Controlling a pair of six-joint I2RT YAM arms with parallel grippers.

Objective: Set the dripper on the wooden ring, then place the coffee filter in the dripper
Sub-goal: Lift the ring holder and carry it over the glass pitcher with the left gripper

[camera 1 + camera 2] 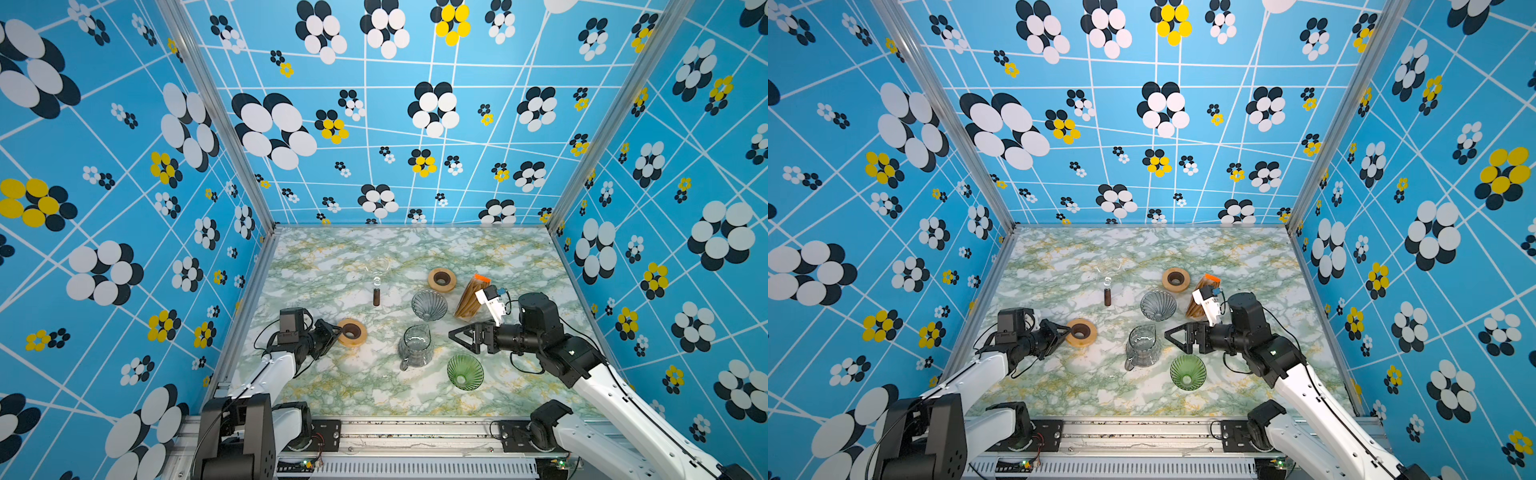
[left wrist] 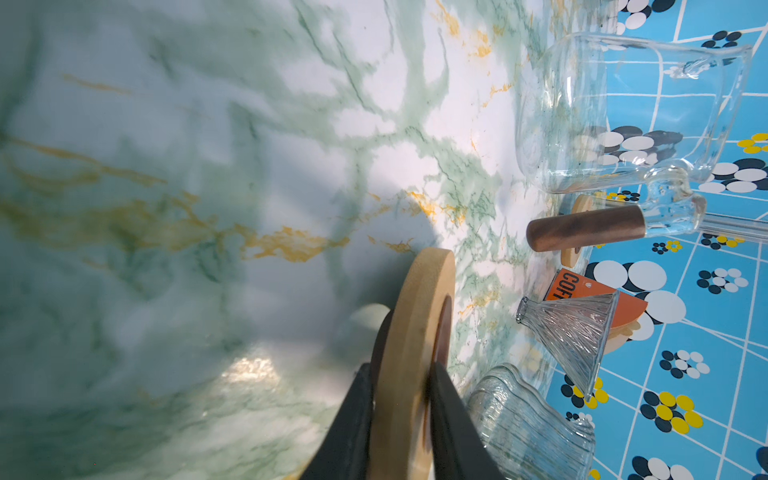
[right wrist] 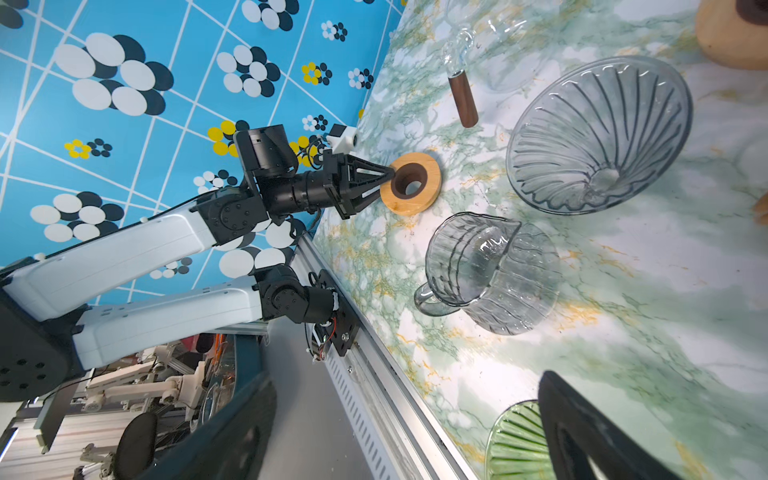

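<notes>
the left gripper [image 1: 337,332] is clamping the rim of a wooden ring [image 1: 351,331] that is lying at the near left of the tabletop [image 1: 332,257]. the right gripper [image 1: 455,334] is hovering empty with its jaws spread wide, just beside the glass carafe [image 1: 415,347] and between the grey dripper [image 1: 429,305] and the green dripper [image 1: 465,371]. the coffee filters [image 1: 469,297], a brown stack with an orange label, are leaning just right of the grey dripper, behind the right wrist.

Marble table [image 3: 665,353]: grey glass dripper [image 3: 598,137], clear pitcher [image 3: 486,270], wood-handled glass pot, green dripper [image 3: 515,444] partly behind my black finger [image 3: 582,428]; left gripper [image 3: 390,172] pinching wooden ring [image 3: 415,205]; second ring [image 3: 731,45] cropped at the edge.
</notes>
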